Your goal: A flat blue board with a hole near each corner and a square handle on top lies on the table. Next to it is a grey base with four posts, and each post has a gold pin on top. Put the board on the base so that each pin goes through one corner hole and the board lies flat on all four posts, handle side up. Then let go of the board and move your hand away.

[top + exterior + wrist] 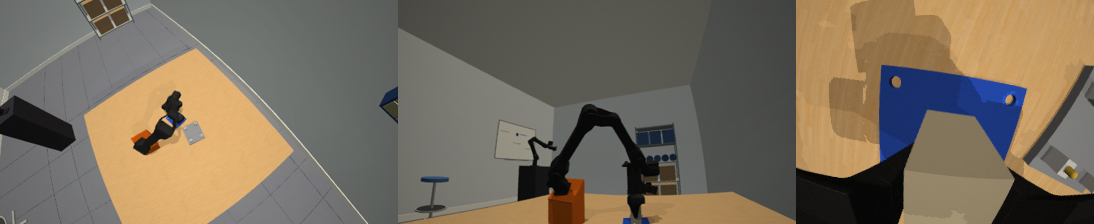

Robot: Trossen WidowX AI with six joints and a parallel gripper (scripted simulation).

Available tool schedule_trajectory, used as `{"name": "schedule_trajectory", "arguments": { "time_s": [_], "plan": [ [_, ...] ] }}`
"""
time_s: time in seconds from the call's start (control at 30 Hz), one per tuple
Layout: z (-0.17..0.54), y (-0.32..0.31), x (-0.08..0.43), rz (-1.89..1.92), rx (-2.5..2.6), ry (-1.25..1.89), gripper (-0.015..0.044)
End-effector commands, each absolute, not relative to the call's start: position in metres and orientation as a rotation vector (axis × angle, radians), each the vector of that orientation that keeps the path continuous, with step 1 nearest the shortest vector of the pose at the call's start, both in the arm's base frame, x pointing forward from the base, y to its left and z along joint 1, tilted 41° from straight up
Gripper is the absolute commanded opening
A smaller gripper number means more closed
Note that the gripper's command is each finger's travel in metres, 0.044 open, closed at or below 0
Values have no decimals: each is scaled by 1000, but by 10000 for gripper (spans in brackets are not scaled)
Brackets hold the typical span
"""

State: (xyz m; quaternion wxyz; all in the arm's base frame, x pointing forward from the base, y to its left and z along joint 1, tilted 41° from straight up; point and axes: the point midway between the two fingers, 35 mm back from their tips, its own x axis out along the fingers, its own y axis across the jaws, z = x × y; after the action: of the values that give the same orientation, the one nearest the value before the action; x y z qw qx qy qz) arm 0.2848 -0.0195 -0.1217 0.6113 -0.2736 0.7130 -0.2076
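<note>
Handle (pixel 634 221) (pixel 958 142): square, upright, looks stiff, flat-sided; best place to take hold. Our gripper (pixel 178 117) (pixel 636 211) (pixel 948 151) has fingers around it, pinching opposite sides. Blue board (pixel 178 126) (pixel 647 221) (pixel 946 95) lies flat on table (pixel 227 154) (pixel 691 205) (pixel 1021 30), just beside grey base (pixel 194 132) (pixel 1076 135). We judge board light, rigid, unlikely to break; smooth handle could slip or twist. We should grip firmly, centred, keeping board level so corner holes can meet gold pins.
</note>
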Motion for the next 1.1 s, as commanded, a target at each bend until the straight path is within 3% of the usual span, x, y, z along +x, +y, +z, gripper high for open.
{"name": "schedule_trajectory", "arguments": {
  "time_s": [0.0,0.2,1.07],
  "plan": [
    [-122,-20,285,-478,-639,1646,138],
    [-118,-16,286,-477,-638,1646,0],
    [-70,27,294,-474,-636,1646,0]
  ]
}}
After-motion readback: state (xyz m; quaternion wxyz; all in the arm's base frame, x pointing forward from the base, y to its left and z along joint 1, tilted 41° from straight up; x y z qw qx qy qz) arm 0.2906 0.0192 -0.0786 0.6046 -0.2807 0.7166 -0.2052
